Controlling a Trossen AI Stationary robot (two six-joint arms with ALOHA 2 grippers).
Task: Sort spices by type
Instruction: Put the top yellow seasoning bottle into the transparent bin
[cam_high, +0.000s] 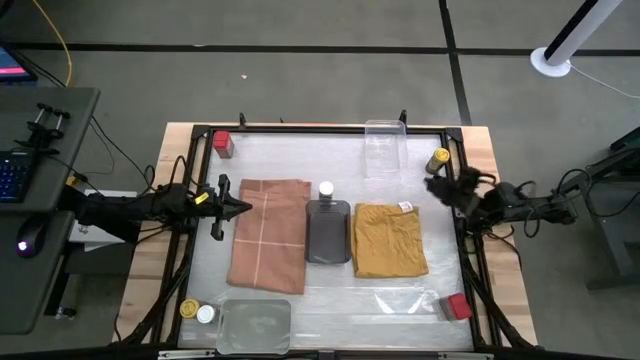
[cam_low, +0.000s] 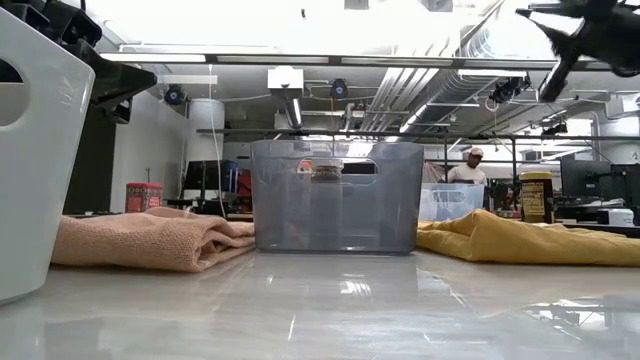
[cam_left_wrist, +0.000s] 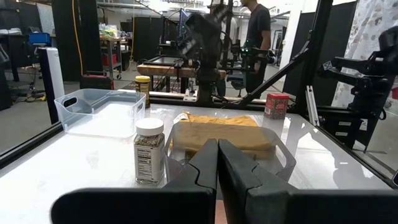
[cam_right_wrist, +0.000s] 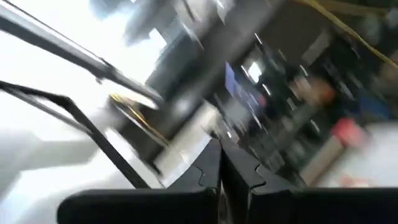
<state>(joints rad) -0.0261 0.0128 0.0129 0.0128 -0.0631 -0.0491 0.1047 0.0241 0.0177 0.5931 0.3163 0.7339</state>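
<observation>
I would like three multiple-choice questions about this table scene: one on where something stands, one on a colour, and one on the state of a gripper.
1. Where does the white-capped jar near the table's middle stand?
A. Inside the dark grey tray
B. Just beyond the dark grey tray, beside it
C. On the tan cloth

2. What colour is the cloth on the right arm's side of the grey tray?
A. Mustard yellow
B. Blue
C. White

3. How are the left gripper's fingers?
A. Wide open
B. Shut on a jar
C. Shut, holding nothing

Key: 1 B, the high view shows it off the tray's end. 2 A, seen from above. 3 C, its wrist view shows the fingers together, empty.
</observation>
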